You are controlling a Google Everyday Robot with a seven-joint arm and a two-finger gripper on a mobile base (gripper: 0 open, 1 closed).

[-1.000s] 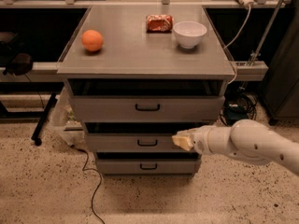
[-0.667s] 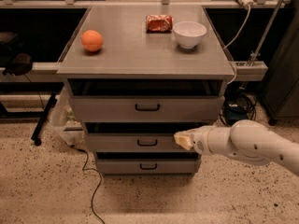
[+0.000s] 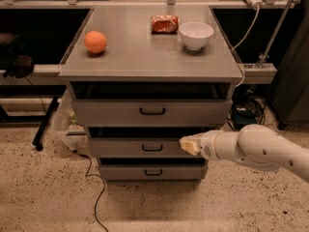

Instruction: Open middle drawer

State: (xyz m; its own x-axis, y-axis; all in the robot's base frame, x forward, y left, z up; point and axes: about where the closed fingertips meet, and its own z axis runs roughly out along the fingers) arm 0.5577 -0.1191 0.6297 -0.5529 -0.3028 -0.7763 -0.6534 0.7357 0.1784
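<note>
The middle drawer (image 3: pixel 123 148) is the second of three grey fronts in the grey cabinet (image 3: pixel 77 72), with a small black bar handle (image 3: pixel 152 148). Its front stands slightly forward of the lowest drawer (image 3: pixel 153 172) and behind the top drawer (image 3: pixel 152 112). My gripper (image 3: pixel 187 145), on a white arm coming in from the right, is in front of the middle drawer's front, just right of the handle.
On the cabinet top sit an orange (image 3: pixel 95 41), a red soda can (image 3: pixel 164 23) and a white bowl (image 3: pixel 196 35). A black cable (image 3: pixel 94 197) trails over the speckled floor at the left. Cables and a rail stand at the right.
The gripper has stayed at about the same spot in front of the middle drawer. The drawers have not visibly moved.
</note>
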